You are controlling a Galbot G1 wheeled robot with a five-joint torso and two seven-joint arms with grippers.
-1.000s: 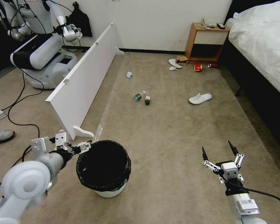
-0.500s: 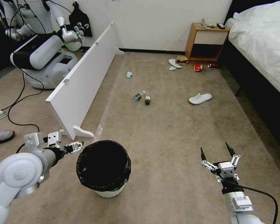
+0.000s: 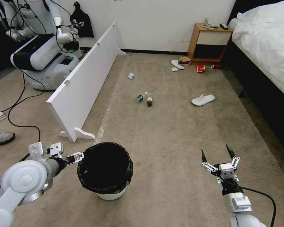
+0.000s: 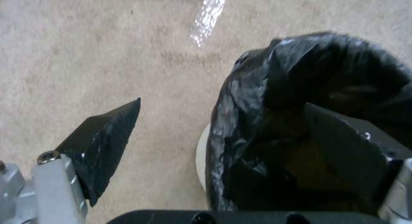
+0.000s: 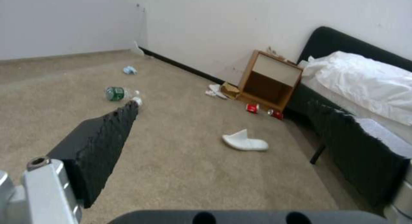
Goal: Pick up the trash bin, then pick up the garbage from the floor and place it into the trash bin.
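Note:
The trash bin (image 3: 112, 196), white with a black bag over its rim, stands on the carpet low in the head view. My left gripper (image 3: 76, 156) is open at the bin's left side. In the left wrist view one of its fingers (image 4: 103, 143) is over carpet and the other lies against the bag (image 4: 257, 121). My right gripper (image 3: 215, 151) hovers open and empty to the bin's right. The garbage lies farther off: two bottles (image 3: 141, 97), a light-blue tissue (image 3: 131, 75), a slipper (image 3: 203, 99), and another slipper (image 3: 177, 64), a paper bag (image 3: 185, 60), a red cup (image 3: 200, 68) and a can (image 3: 215, 66) by the nightstand.
A long white board (image 3: 82, 85) stands on edge on the left, with another robot (image 3: 44, 53) and cables behind it. The bed (image 3: 268, 47) runs along the right and the nightstand (image 3: 208, 42) stands at the far wall. A shoe (image 3: 1, 137) lies at the left edge.
My left gripper has drawn back leftward from the bin's rim and dropped a little. My right gripper has moved slightly left and dropped a little. The bin has not moved.

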